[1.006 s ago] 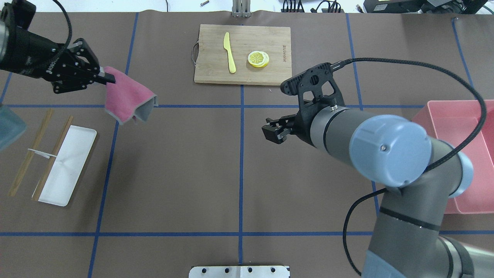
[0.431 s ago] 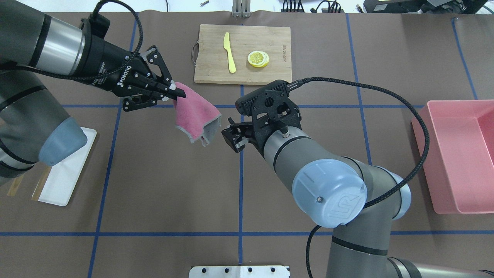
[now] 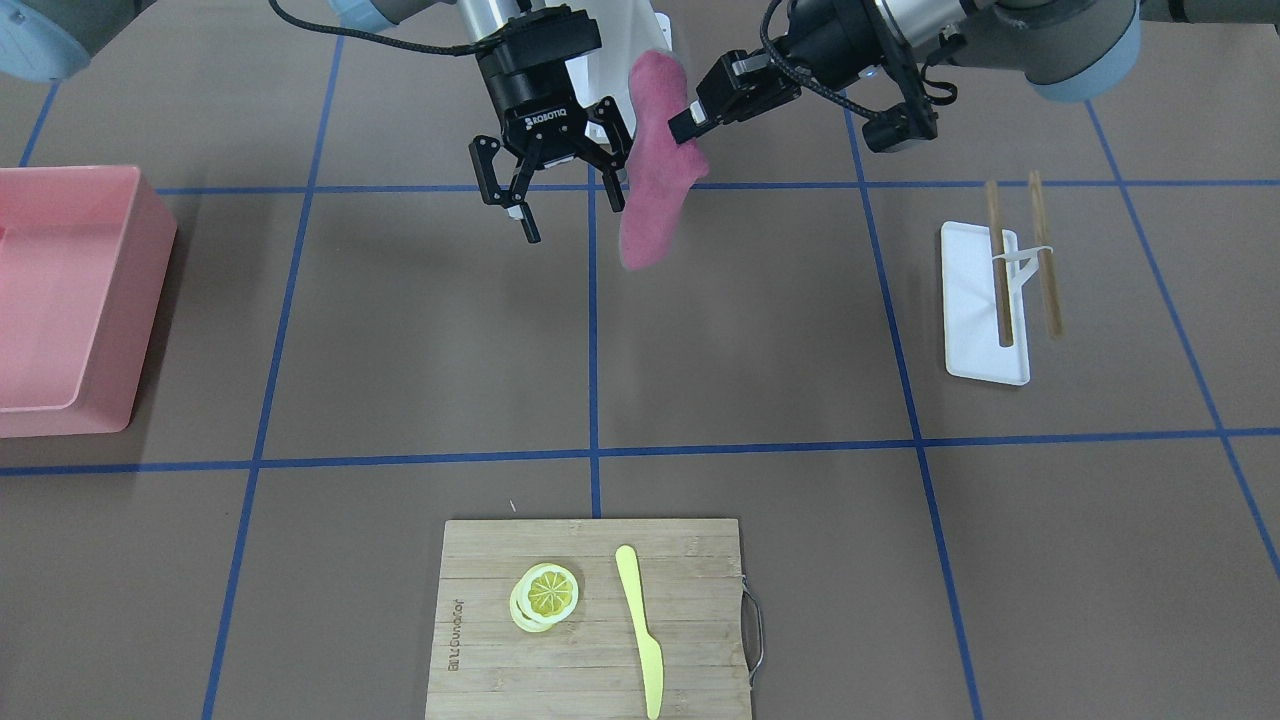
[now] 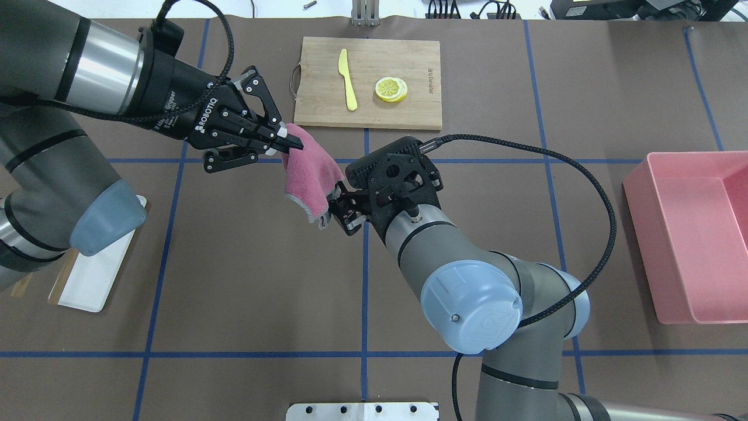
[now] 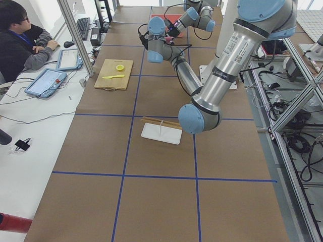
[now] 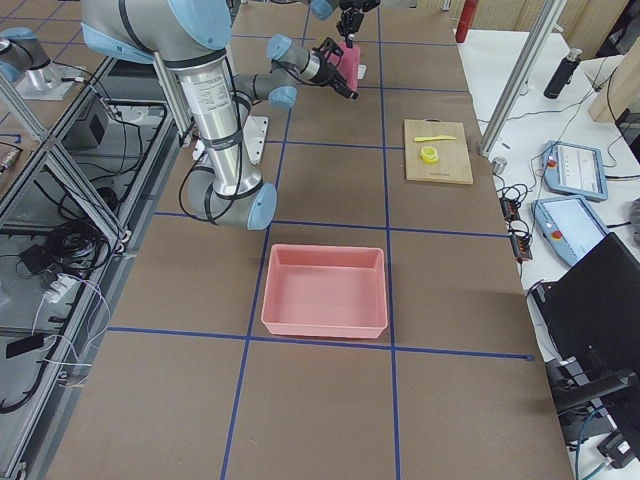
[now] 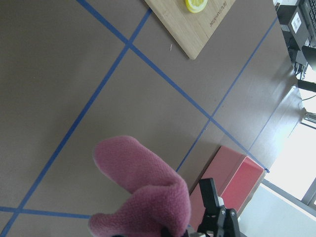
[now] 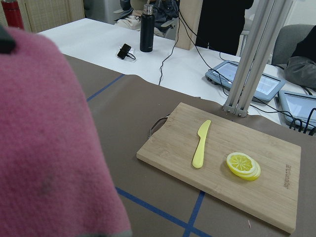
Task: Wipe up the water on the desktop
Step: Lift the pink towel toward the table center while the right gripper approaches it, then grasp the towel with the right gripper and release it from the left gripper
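Grips cloth [image 4: 310, 175] by its top edge with left gripper [image 4: 292, 143], hanging above desktop [image 4: 245, 280], near board [image 4: 368, 111]. Holds right gripper [image 4: 338, 210] spread wide just beside cloth's lower edge; cannot tell if touching.

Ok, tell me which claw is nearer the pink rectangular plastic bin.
Right. The right claw sits open on the bin side of the pink terry cloth; the left claw grips it from beyond.
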